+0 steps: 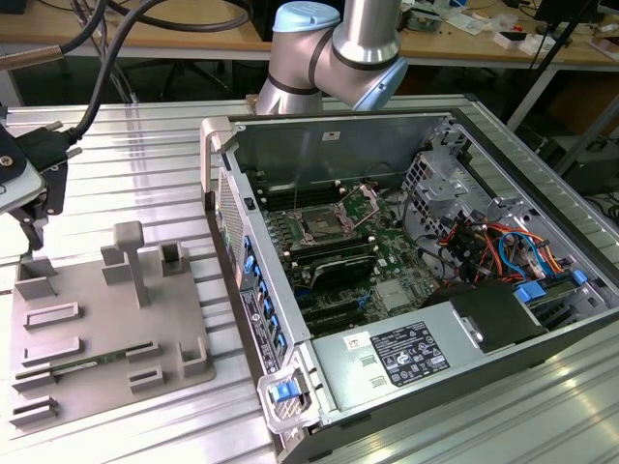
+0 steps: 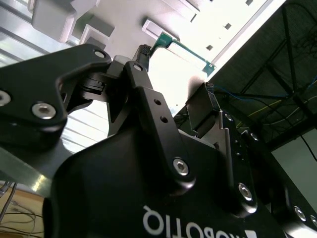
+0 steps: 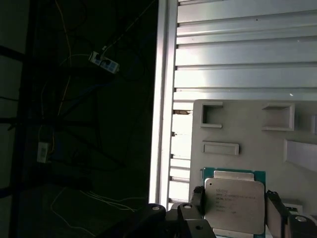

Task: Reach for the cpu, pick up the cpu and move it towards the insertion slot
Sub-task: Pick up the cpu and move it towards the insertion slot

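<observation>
The cpu (image 3: 234, 199), a flat square chip with a silvery top and green rim, sits between my two fingers (image 3: 198, 197) in the first wrist view. My gripper (image 3: 235, 204) is shut on it, above the grey tray. In the second wrist view the chip's green edge (image 2: 185, 49) spans the gap between the black fingertips (image 2: 143, 50). In the exterior view my gripper (image 1: 24, 193) hangs at the far left, over the tray's far corner. The insertion slot (image 1: 319, 228), a metal-framed socket with a dark centre, lies on the green board inside the open case, well to the exterior view's right.
The grey tray (image 1: 106, 329) has upright posts and recesses, and a memory stick (image 1: 87, 362) lies in it. The case's side wall (image 1: 227, 232) stands between tray and board. The ribbed table's edge (image 3: 161, 99) runs close beside the tray. Black cables (image 1: 97, 87) trail from the wrist.
</observation>
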`<state>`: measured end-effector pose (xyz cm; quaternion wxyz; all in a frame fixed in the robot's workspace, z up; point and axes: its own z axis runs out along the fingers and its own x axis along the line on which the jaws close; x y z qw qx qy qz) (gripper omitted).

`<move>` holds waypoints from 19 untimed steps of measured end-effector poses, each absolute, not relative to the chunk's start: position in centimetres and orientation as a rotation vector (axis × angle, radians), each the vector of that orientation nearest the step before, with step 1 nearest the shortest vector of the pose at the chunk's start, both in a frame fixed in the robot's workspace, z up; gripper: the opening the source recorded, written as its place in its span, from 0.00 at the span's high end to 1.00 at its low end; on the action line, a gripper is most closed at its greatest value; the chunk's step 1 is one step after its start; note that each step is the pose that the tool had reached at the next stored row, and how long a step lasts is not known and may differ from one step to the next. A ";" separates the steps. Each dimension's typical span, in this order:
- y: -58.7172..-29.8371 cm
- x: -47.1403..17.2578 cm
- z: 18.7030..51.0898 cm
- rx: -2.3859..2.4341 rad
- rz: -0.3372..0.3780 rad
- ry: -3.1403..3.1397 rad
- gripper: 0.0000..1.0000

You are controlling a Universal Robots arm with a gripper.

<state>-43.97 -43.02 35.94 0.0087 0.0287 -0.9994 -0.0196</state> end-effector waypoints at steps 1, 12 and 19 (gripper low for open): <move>-43.0 -44.0 36.0 0.090 -0.061 -3.122 0.45; -43.0 -44.0 36.3 0.090 -0.061 -3.122 0.45; -43.0 -44.0 37.6 0.090 -0.061 -3.122 0.45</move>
